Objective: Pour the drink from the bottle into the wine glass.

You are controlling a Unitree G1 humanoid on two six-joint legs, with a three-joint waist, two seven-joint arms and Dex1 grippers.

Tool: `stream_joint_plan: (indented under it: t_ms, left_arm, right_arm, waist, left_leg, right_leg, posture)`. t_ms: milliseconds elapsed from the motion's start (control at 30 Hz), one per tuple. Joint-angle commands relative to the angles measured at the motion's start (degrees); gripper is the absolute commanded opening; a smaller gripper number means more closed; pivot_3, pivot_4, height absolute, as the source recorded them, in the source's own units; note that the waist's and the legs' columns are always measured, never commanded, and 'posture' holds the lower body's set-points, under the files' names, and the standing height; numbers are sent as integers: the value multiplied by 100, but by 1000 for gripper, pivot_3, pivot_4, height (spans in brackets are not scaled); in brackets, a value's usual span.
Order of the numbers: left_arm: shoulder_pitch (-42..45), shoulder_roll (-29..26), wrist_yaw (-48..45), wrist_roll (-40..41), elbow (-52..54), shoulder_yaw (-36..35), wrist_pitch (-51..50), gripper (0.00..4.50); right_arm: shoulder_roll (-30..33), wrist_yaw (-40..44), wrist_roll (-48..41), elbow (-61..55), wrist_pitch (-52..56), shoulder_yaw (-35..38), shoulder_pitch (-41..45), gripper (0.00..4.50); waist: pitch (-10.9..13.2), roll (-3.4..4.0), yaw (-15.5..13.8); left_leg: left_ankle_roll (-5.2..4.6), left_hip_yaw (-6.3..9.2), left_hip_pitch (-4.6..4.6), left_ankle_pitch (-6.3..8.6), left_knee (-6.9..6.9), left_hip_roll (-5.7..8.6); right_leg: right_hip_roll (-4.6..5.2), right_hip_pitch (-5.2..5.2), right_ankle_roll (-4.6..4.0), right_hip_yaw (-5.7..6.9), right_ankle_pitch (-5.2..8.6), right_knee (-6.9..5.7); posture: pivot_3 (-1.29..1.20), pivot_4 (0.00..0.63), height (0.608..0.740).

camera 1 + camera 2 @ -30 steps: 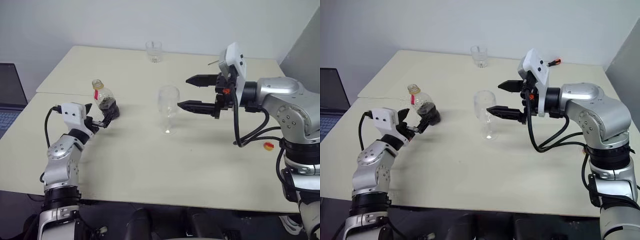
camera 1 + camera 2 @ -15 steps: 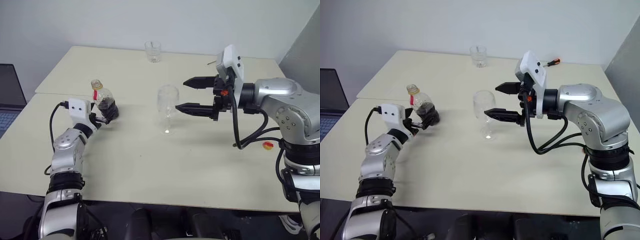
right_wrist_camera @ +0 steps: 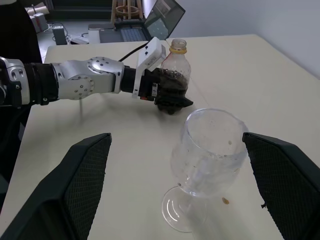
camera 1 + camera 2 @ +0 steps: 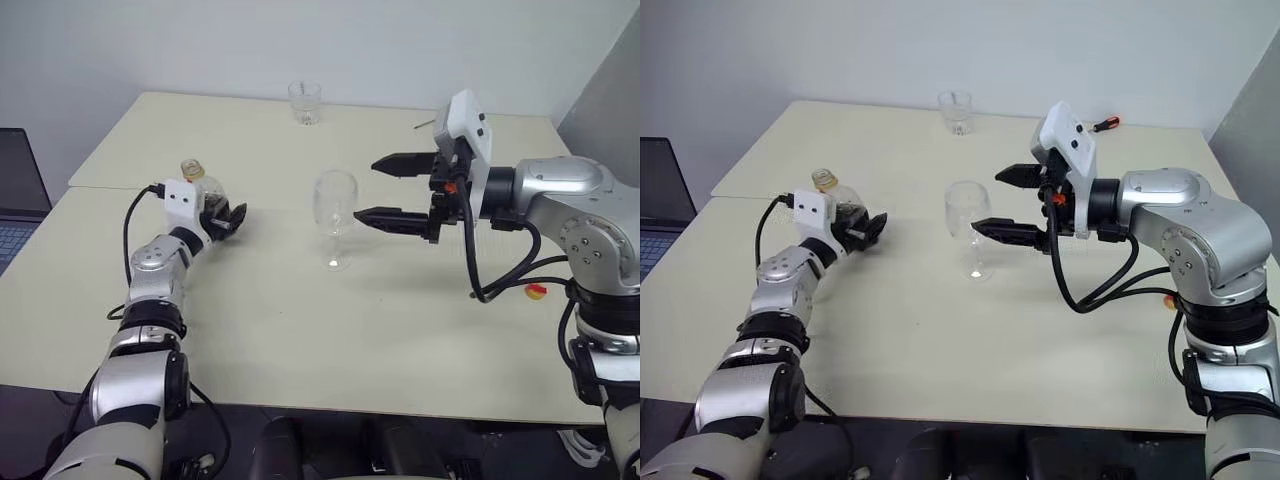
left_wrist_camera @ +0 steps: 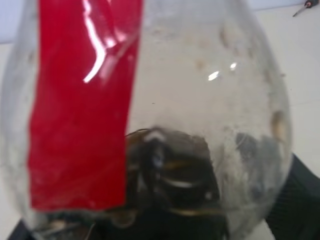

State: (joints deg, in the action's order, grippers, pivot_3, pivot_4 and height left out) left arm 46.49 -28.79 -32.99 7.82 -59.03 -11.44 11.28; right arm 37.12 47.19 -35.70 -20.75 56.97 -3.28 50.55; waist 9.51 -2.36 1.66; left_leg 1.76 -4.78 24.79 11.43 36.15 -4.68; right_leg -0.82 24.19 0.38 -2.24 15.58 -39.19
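The small clear plastic bottle (image 3: 174,70) of dark brown drink (image 5: 170,175) is enclosed by the left gripper (image 4: 866,229), though a firm pinch cannot be confirmed; the clear stemmed wine glass (image 4: 335,215) stands beyond the right gripper's (image 4: 392,189) spread fingers.

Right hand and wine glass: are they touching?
Apart. The right wrist view shows the right hand's fingers standing wide of the wine glass, with table visible between.

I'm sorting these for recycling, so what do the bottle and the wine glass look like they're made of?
The bottle: probably thin clear plastic, glossy, with a bulging body, a red film strip and dark drink at the bottom. The wine glass: clear and smooth, with a thin stem; glass or hard clear plastic, I can't tell which.
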Motion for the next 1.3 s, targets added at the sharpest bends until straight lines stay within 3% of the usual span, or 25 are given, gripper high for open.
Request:
stream_joint_plan:
  t_ms: [33,167,300,533,833,1100,1300]
  left_arm:
    - [153,13,-57,-63,-76,52,258,2907]
    - [260,-11,-76,-63,-171,25,348,1713]
    - [378,-43,-291,-101,-47,115,374,1209]
    - [1109,51,-711,-204,256,416,437,1136]
    - [1854,-134,-611,-1202,-1,1213,1901,1133]
    - [2222,-368,-62,-2097,-546,1756,2797,1133]
    - [2335,-459,349,-2578,-731,2088,3256,1133]
  right_arm:
    - [112,-101,-102,-284,18,239,-19,4500]
    - [152,-252,-148,-373,72,310,-113,4500]
    - [208,-400,-207,-508,88,449,-313,4500]
    - [375,-730,-339,-1220,82,914,-1111,4500]
    - [-39,-1551,-363,-2103,-486,1537,-2337,4500]
    - [-890,-2575,-74,-2650,-682,804,-3438,4500]
    - [-1158,-2903,286,-2603,-961,515,-3520,4500]
  waist:
    - [0,0,-3]
    - [0,0,-3]
    - [0,-1,-3]
    - [5,-7,-25]
    - [5,-7,23]
    - [7,-6,15]
    - [7,-6,0]
  left_leg:
    - [0,0,0,0,0,1]
    - [0,0,0,0,3,1]
    - [0,0,0,0,4,1]
    - [1,5,10,-1,4,3]
    - [1,0,2,0,2,5]
    - [1,4,0,-1,6,3]
    - [1,2,0,-1,25,4]
  right_leg:
    - [1,0,0,0,0,0]
    - [1,-1,0,0,0,-2]
    - [1,0,0,0,-1,-4]
    - [1,0,1,7,0,4]
    - [-3,-3,4,-8,0,6]
    - [-7,0,6,-5,2,-11]
    - [-5,0,27,-4,14,-28]
  posture:
    - [0,150,740]
    - [0,150,740]
    - [0,150,740]
    - [0,150,740]
    - [0,150,740]
    - [0,150,740]
    - [0,150,740]
